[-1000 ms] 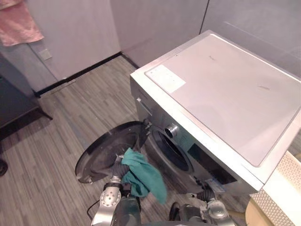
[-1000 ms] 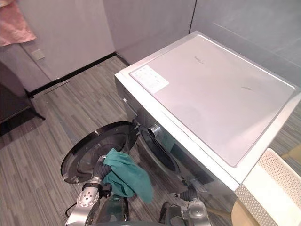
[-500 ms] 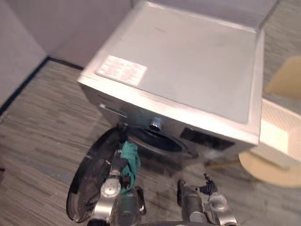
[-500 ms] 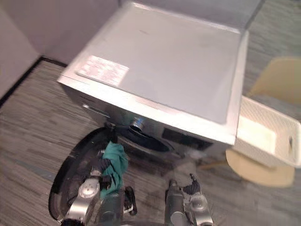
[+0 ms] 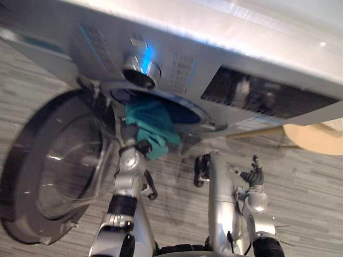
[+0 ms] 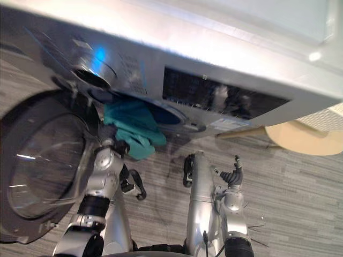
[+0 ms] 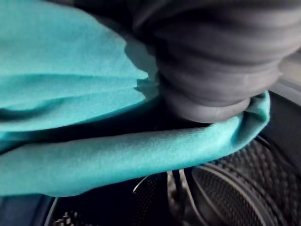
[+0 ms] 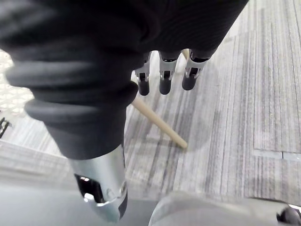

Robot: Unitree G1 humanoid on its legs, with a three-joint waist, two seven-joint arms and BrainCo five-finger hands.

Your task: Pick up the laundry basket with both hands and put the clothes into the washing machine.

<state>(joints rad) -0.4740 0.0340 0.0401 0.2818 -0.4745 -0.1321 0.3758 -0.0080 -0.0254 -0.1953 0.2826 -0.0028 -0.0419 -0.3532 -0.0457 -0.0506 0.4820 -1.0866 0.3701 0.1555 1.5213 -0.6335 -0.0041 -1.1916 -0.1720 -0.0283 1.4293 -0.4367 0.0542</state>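
A teal cloth point(image 5: 151, 124) hangs at the round mouth point(image 5: 185, 113) of the silver washing machine point(image 5: 230, 59). My left hand point(image 5: 139, 145) is under the cloth at that mouth. In the left wrist view the cloth point(image 7: 70, 70) lies draped over the hand's dark cover point(image 7: 211, 61), with the perforated drum point(image 7: 225, 193) just past it. My right hand point(image 5: 253, 175) is low to the right of the machine's front, open and holding nothing. Its fingers point(image 8: 164, 84) are straight over the floor.
The machine's round door point(image 5: 53, 166) stands swung open to the left. A tan stool point(image 5: 313, 136) with a wooden leg point(image 8: 160, 123) is at the right, with a white perforated basket point(image 6: 328, 113) on it. Grey plank floor point(image 5: 311, 182) lies around.
The camera has dipped down and close to the machine's front. My left hand has carried the teal cloth down from beside the door to the drum's mouth. The right hand stays low.
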